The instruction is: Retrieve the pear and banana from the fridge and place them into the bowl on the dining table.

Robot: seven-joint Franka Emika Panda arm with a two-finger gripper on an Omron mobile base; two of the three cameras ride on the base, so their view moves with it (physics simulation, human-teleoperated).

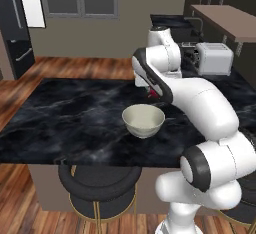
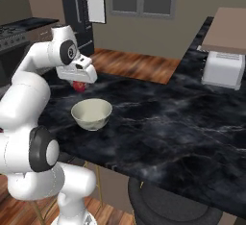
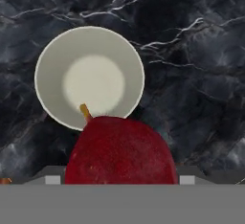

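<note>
Fingers point(image 3: 119, 182) clamped around red pear point(image 3: 119, 153), stem toward the cream bowl point(image 3: 50, 50); bowl sits upper left of hand view on marble desk point(image 3: 201, 98).

Left base view: camera behind the arm on its left, looking forward and down; claw point(image 1: 153, 94) sits mid-frame, the bowl point(image 1: 143, 120) just below it, nearer the camera.

Right base view: behind the arm on its right, looking forward and down; claw point(image 2: 79, 84) upper left.

Both share the counter point(image 2: 182, 123), bowl point(image 2: 92, 114) and toaster point(image 2: 222, 69).

Hand view: close, looking straight down along the claw onto the bowl point(image 3: 89, 77) and the counter point(image 3: 201, 74).
</note>
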